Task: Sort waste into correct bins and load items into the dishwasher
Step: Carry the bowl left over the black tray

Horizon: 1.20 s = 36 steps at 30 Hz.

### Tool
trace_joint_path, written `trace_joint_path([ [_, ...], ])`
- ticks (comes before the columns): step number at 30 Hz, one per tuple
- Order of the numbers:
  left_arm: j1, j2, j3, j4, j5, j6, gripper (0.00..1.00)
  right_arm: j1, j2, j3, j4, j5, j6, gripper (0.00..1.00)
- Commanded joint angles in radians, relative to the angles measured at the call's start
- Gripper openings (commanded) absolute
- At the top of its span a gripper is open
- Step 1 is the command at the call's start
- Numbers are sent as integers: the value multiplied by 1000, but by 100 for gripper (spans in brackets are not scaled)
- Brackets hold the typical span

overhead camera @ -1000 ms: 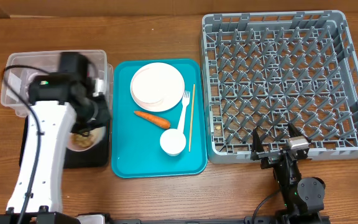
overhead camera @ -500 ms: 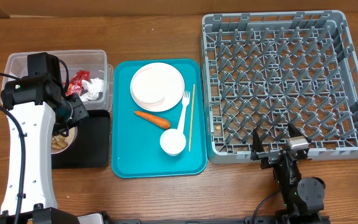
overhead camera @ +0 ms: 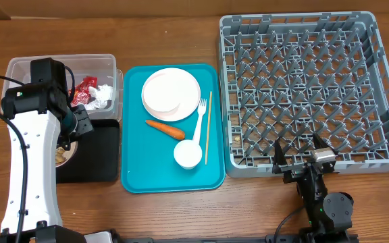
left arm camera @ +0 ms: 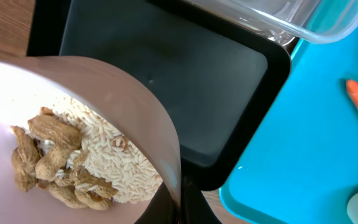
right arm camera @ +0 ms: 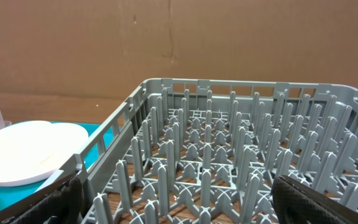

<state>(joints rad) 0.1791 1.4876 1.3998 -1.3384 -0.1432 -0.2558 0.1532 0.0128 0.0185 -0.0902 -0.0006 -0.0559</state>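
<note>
White round bowl (left arm camera: 104, 87) of pale rice and beige food scraps (left arm camera: 67, 168) is held over the left part of the shallow black rectangular tray (left arm camera: 191, 87), its rim pinched in the clenched left hand (left arm camera: 176, 202). Right beside that tray, the clear plastic rectangular tub (overhead camera: 19, 67) contains a crinkled red-orange wrapper (overhead camera: 85, 88) and crumpled white napkins (overhead camera: 101, 98). The right hand (overhead camera: 296, 150) is spread wide and grasps nothing, at the near edge of the square grey plastic dish rack (overhead camera: 296, 17) on the wooden worktop (overhead camera: 181, 209).
</note>
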Motion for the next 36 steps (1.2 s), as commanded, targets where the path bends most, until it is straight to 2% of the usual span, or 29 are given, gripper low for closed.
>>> trace_joint_path([
  [1, 4, -20, 20, 4, 34, 109, 4, 8, -9, -11, 6, -1, 4, 100],
  [10, 6, -20, -3, 53, 285, 328, 4, 8, -9, -11, 6, -1, 4, 100],
  [19, 6, -20, -57, 79, 383, 373, 4, 8, -9, -11, 6, -1, 4, 100],
  [25, 16, -22, -57, 68, 512, 435, 4, 8, -9, -11, 6, -1, 4, 100],
  [31, 89, -22, -57, 55, 527, 446, 4, 8, -9, -11, 6, -1, 4, 100],
  [36, 199, -24, -57, 34, 675, 536, 4, 8, -9, -11, 6, -1, 4, 100],
])
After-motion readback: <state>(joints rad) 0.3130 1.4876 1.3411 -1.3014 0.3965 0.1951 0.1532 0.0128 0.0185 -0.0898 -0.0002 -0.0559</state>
